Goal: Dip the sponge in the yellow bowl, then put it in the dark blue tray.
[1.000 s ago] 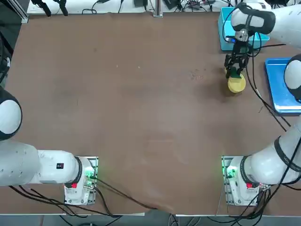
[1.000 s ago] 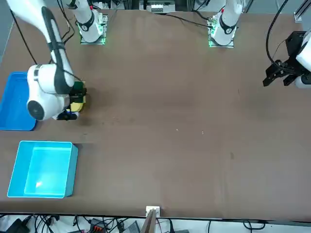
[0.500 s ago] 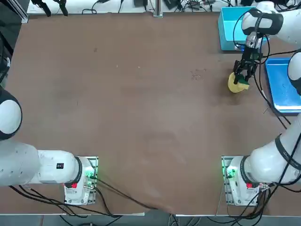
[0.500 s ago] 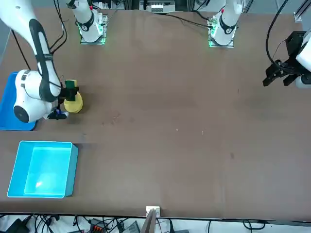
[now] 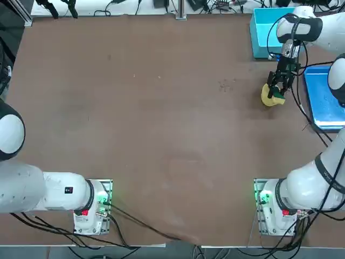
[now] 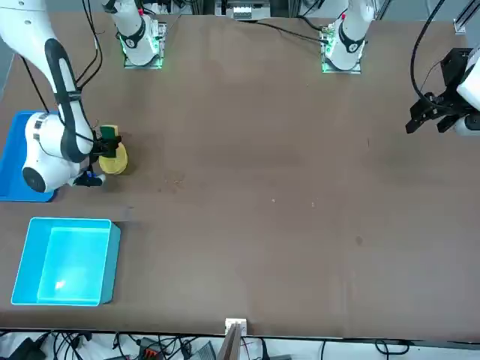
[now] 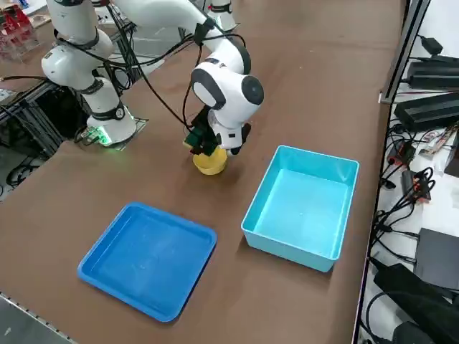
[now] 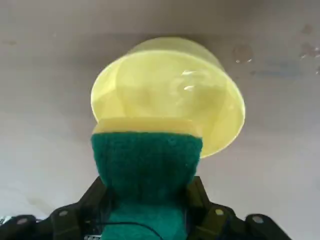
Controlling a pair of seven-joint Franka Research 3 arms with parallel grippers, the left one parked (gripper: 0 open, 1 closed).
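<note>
Hanging just over the small round yellow bowl [image 8: 167,95], the right gripper [image 8: 147,200] is clamped on the small green-topped, yellow-backed rectangular sponge [image 8: 146,162]. The bowl is on the brown table [image 5: 161,118], near the shallow dark blue tray [image 7: 147,258] and the light cyan deep box [image 7: 301,204].

Right arm stretched forward, its hand [image 5: 278,89] clamped on the sponge, pointing down.

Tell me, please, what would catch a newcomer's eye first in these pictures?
Probably the right gripper, shut on the sponge and holding it at the rim of the yellow bowl near the table's far right corner. Next come the two blue containers there: the dark blue tray beside the bowl and the light cyan box beyond it.
</note>
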